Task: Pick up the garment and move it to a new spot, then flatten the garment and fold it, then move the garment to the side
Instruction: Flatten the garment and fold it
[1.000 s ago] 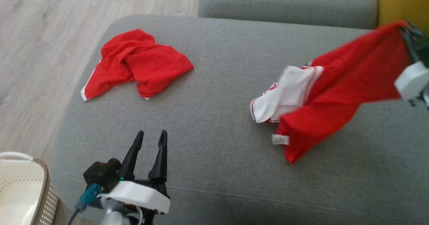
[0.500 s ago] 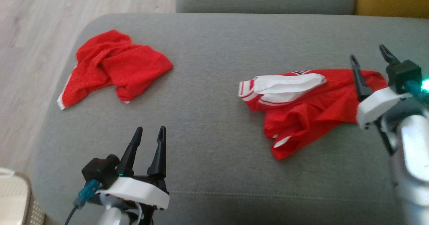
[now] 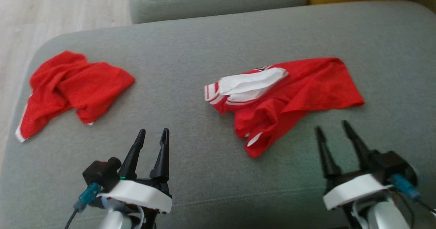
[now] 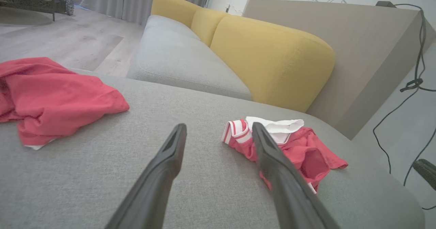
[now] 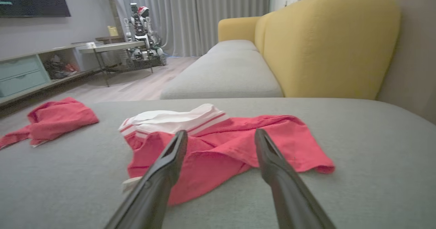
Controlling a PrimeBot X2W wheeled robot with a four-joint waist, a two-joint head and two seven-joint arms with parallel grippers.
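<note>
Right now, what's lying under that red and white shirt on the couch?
The red-and-white garment lies crumpled on the grey cushion. Anything beneath its folds is hidden.

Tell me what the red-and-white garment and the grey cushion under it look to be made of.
Red-and-white garment: thin, soft cloth, matte, likely a light jersey knit; it lies in limp folds, with a striped, seemingly ribbed white band. Grey cushion: woven upholstery fabric, matte and flecked; a fine weave grain and a stitched seam show near its front edge.
</note>
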